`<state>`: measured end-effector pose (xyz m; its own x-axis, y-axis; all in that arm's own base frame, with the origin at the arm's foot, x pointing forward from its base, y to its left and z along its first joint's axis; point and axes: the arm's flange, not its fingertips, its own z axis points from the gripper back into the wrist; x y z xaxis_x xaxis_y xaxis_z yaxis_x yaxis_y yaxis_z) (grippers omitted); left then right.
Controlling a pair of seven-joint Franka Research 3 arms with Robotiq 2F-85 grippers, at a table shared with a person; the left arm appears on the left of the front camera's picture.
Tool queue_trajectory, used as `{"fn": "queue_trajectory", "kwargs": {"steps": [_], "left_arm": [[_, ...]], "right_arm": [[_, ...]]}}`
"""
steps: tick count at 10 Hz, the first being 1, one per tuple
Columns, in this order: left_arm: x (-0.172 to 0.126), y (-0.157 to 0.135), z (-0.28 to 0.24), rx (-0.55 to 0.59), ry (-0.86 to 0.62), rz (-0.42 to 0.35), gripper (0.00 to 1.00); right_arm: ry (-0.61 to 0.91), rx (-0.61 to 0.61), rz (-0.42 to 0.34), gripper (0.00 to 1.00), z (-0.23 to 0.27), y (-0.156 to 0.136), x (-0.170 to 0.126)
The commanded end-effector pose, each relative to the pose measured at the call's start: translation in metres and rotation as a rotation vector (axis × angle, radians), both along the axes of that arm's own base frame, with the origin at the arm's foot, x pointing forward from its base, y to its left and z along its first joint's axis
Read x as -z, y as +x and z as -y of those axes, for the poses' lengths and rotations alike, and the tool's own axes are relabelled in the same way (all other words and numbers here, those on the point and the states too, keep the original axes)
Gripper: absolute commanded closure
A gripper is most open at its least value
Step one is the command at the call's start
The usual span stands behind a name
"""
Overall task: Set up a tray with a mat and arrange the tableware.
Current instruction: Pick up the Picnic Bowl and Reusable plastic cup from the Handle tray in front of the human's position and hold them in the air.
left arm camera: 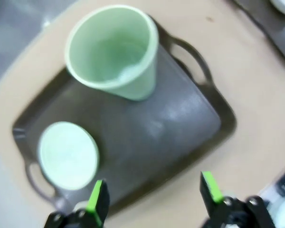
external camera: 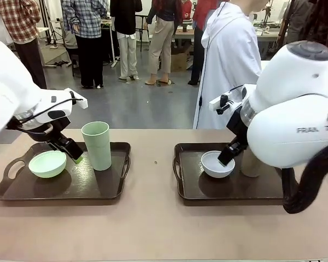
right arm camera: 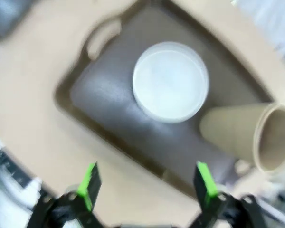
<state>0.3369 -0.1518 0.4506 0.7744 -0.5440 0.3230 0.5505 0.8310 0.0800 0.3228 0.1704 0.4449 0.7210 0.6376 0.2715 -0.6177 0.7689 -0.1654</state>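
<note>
Green-tipped, spread and empty, my left gripper [external camera: 72, 152] is hanging just beside the pale green tumbler [external camera: 97, 146] in front view, where sideways drift could be toppling it; left wrist view is placing the mint bowl [left arm camera: 68, 154] near that tumbler; right wrist view is showing my right gripper [right arm camera: 147, 175] gaping empty, facing the white bowl [right arm camera: 171, 80], well apart from that tumbler.

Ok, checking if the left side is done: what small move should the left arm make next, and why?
Probably lift the left gripper straight up and clear: its fingers are open and empty, and the mint bowl and green tumbler already stand upright on the left tray.
</note>
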Motion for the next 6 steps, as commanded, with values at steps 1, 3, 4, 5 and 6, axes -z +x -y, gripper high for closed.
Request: {"fn": "queue_trajectory", "kwargs": {"steps": [1,3,4,5,6], "left_arm": [[0.007,-0.066,-0.024,0.023,-0.041,-0.071,0.0],[0.016,-0.089,-0.033,-0.035,-0.04,-0.122,0.0],[0.023,-0.093,-0.037,-0.111,-0.028,-0.103,0.0],[-0.027,-0.04,-0.004,0.006,-0.024,-0.106,0.0],[-0.027,-0.04,-0.004,0.006,-0.024,-0.106,0.0]], "right_arm": [[-0.055,0.058,-0.136,0.0,0.029,-0.075,0.019],[0.012,0.133,-0.189,0.0,0.041,-0.101,0.04],[0.017,0.132,-0.13,0.0,0.048,-0.1,0.043],[-0.059,0.089,-0.186,0.0,0.014,-0.044,-0.011],[-0.059,0.089,-0.186,0.0,0.014,-0.044,-0.011]]}}
